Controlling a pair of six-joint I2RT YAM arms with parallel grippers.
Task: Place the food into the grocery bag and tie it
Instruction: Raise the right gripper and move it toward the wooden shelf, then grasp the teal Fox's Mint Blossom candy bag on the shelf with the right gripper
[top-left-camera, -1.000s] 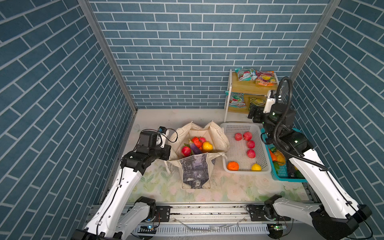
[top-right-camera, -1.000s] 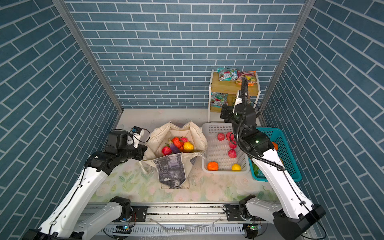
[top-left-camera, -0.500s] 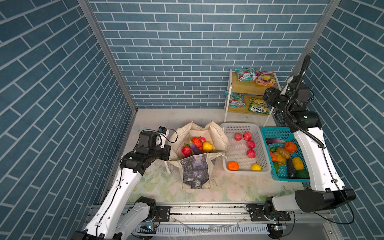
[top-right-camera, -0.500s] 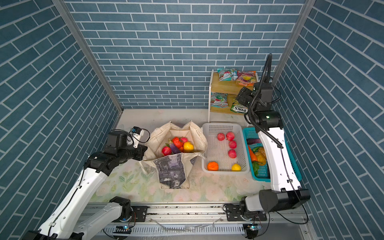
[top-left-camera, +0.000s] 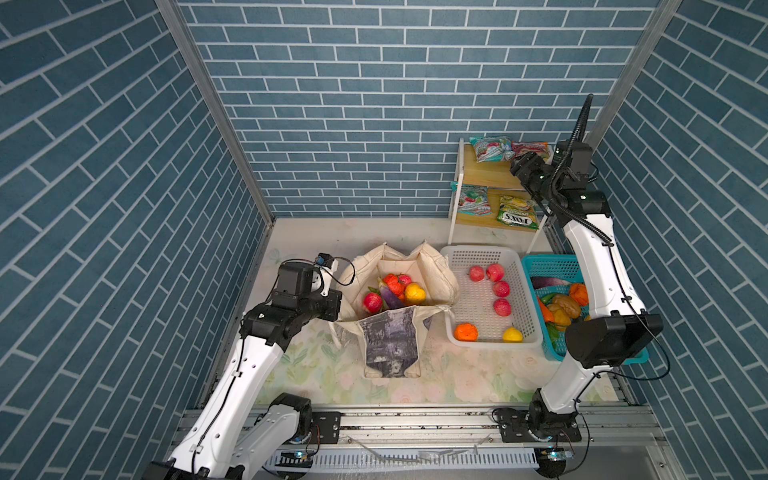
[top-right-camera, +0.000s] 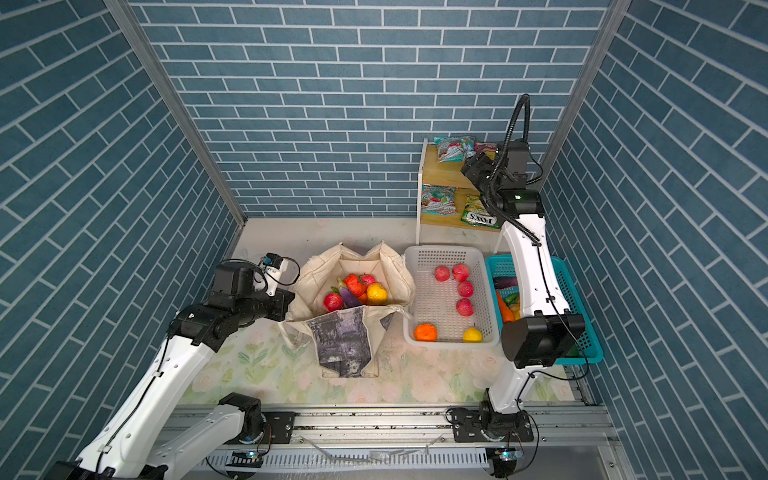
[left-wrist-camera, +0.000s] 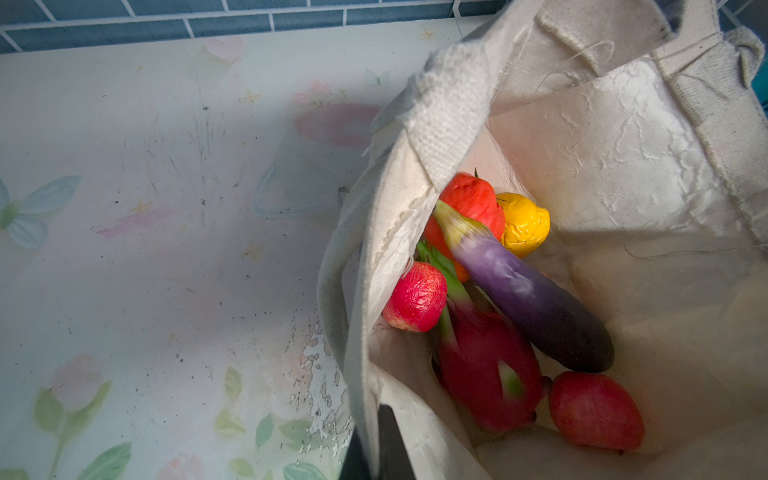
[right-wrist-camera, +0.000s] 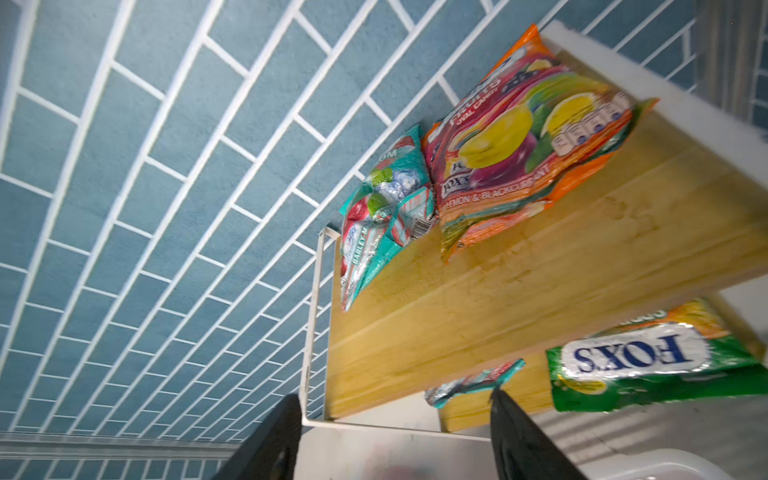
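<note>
The left gripper (top-left-camera: 334, 307) stays clamped on the bag (top-left-camera: 390, 345) at its 9 o'clock rim, holding the mouth wide. The bag sits mid-mat: soft cream canvas, slumped, with matte, rubbery fruit (top-left-camera: 395, 291) heaped inside. At its 3 o'clock the basket (top-left-camera: 519, 266), stiff perforated white plastic, holds six more round pieces. The right gripper (right-wrist-camera: 395, 411) has swung from over that basket up to the shelf (top-left-camera: 490, 176) at 1 o'clock. Its jaws are apart and empty, facing the packets (right-wrist-camera: 532, 141), which are glossy, crinkled, pillow-shaped film lying on smooth wood. A packet looks like the next pick, and likely a slippery one. Tying is far off.
</note>
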